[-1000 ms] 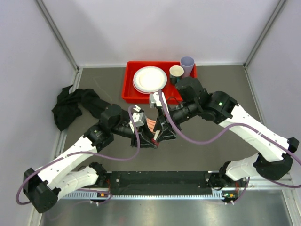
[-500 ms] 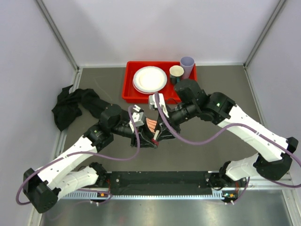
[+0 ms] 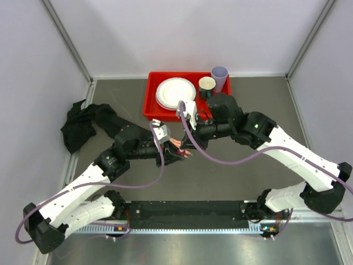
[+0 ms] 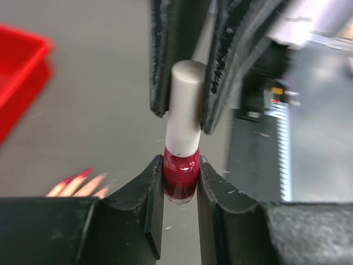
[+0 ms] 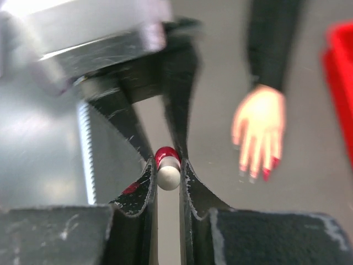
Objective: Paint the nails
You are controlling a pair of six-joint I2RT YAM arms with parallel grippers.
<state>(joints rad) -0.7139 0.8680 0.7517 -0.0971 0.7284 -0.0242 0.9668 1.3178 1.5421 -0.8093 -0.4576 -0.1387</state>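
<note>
My left gripper (image 4: 181, 165) is shut on a small dark red nail polish bottle (image 4: 181, 179), held above the table. The bottle's white cap (image 4: 185, 110) points away from it, and my right gripper (image 5: 168, 171) is shut on that cap (image 5: 169, 175) from the opposite side. In the top view both grippers meet at mid-table, left gripper (image 3: 177, 153), right gripper (image 3: 186, 144). The pale mannequin hand (image 5: 258, 127) with its black sleeve (image 5: 270, 38) lies flat on the table just beside them. Its nails (image 5: 268, 168) show as blurred red tips, also seen as nails (image 4: 81, 174) in the left wrist view.
A red tray (image 3: 151, 110) at the back holds stacked white plates (image 3: 175, 93). Two cups (image 3: 207, 84) (image 3: 219, 74) stand at its right end. Bunched black cloth (image 3: 77, 127) lies at the left wall. Walls close in the table on three sides.
My right gripper has closed from open onto the bottle's cap. Both grippers have shifted slightly toward the tray, and the bottle stays in the left gripper.
</note>
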